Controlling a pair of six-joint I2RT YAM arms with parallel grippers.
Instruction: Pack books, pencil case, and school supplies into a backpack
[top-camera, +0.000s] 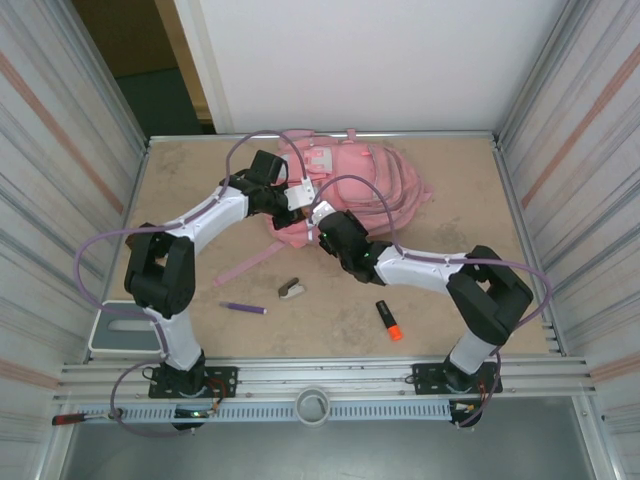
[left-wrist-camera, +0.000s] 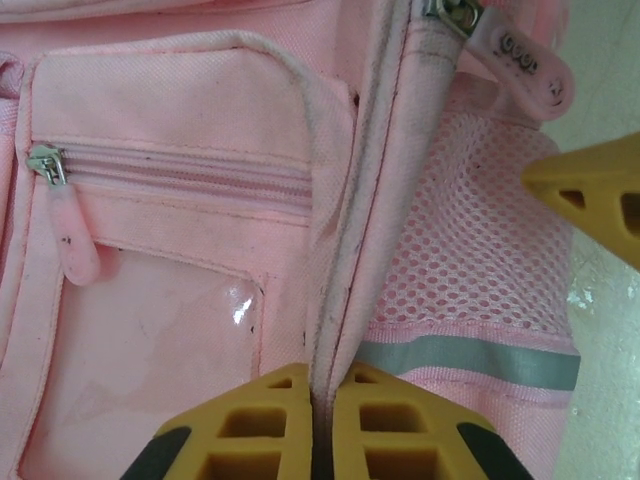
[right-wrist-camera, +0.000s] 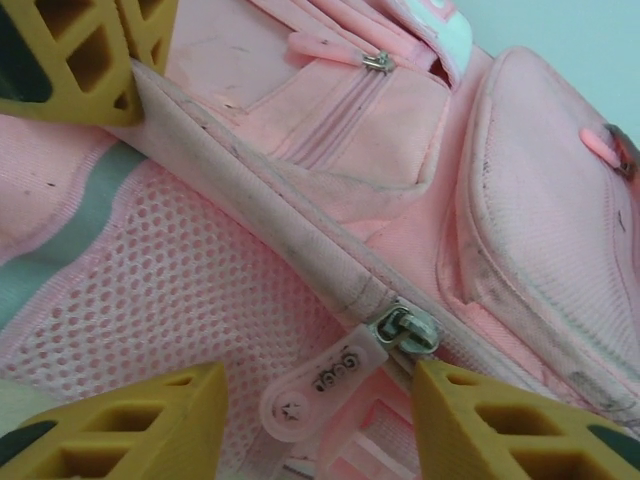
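Note:
The pink backpack lies at the back middle of the table. My left gripper is shut on the backpack's raised zip seam, next to a mesh side pocket. My right gripper stands open, its fingers on either side of the pink zip pull without touching it. On the table in front lie a purple pen, a small white-and-brown stapler-like piece and an orange-and-black highlighter. The books and the pencil case are out of view.
A pink strap trails from the backpack toward the near left. Ribbed metal walls close in both sides of the table. A pale flat object sits at the near left edge beside the left arm's base.

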